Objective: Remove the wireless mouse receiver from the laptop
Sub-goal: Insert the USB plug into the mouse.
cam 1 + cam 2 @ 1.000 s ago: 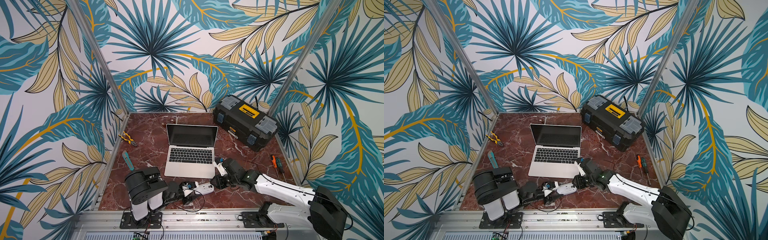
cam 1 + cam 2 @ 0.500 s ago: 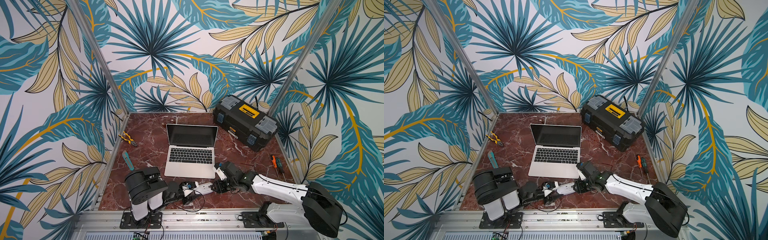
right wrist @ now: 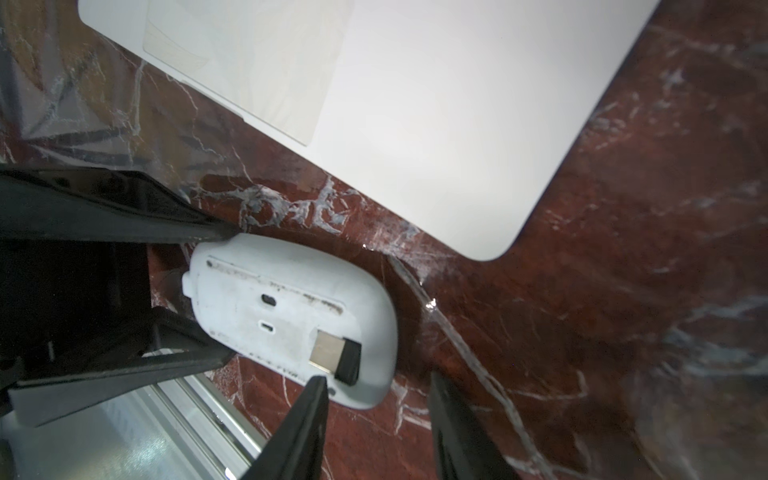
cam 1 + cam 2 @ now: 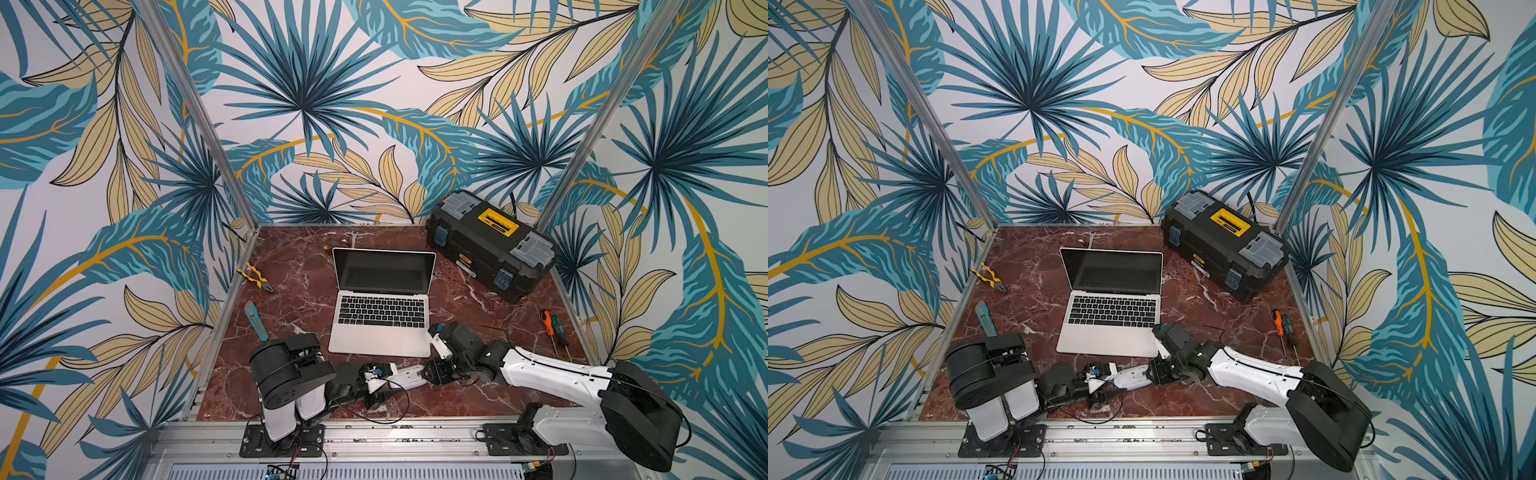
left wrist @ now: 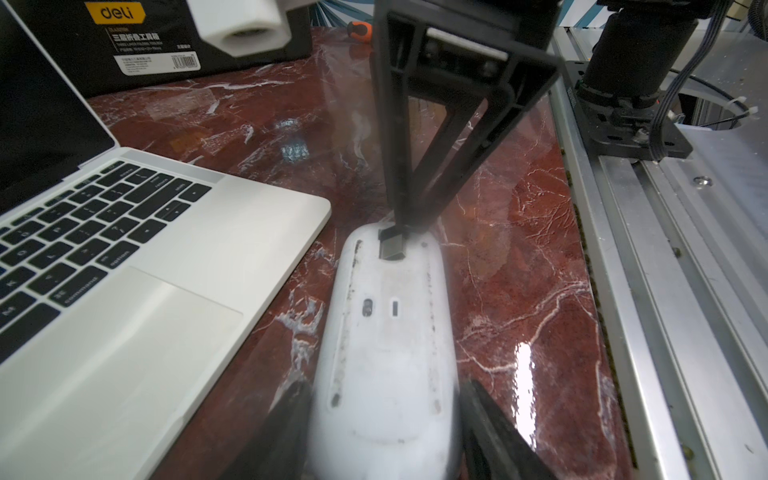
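The silver laptop [image 4: 382, 307] [image 4: 1111, 307] lies open in mid-table. In front of it my left gripper [image 5: 384, 395] [image 4: 392, 378] is shut on a white mouse [image 5: 386, 332] [image 3: 291, 311] [image 4: 407, 375], held underside up. The wireless mouse receiver [image 5: 392, 246] [image 3: 334, 353], silver with a black cap, sits in a slot in the mouse's underside, not in the laptop. My right gripper [image 3: 378, 415] [image 4: 432, 372] is open at that end of the mouse. One of its fingers [image 5: 399, 166] stands right at the receiver's black cap, with nothing held between the jaws.
A black toolbox [image 4: 490, 245] with a yellow handle stands at the back right. Pliers [image 4: 255, 280] and a utility knife [image 4: 255, 320] lie at the left, two screwdrivers [image 4: 555, 328] at the right. An aluminium rail [image 5: 648, 291] borders the table's front edge.
My right gripper has moved only slightly toward the table's front, staying at the mouse's end. The left arm and the mouse have not moved.
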Robot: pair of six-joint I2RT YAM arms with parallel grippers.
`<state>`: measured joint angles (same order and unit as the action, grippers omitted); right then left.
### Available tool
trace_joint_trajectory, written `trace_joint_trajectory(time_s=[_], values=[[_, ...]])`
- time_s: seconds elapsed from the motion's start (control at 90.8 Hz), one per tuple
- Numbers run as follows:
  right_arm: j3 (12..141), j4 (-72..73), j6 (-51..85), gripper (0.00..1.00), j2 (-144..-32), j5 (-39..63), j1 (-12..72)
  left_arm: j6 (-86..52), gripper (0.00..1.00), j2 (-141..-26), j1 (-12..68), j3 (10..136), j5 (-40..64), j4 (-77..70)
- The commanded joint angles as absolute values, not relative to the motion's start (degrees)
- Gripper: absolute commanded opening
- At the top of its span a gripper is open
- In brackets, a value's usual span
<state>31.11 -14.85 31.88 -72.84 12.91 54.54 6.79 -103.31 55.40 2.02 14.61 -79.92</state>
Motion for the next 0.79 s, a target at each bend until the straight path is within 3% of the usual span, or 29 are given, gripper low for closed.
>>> trace_joint_trajectory(time_s=[0.0, 0.782], values=[[31.67, -14.03, 32.69, 0.46, -73.62, 11.80, 54.79, 6.38, 0.47, -103.44, 55.10, 2.12, 15.44, -79.80], [30.14, -14.81, 33.09, 0.45, -76.46, 11.15, 54.77, 6.22, 0.47, -103.45, 55.10, 2.01, 15.35, -80.07]])
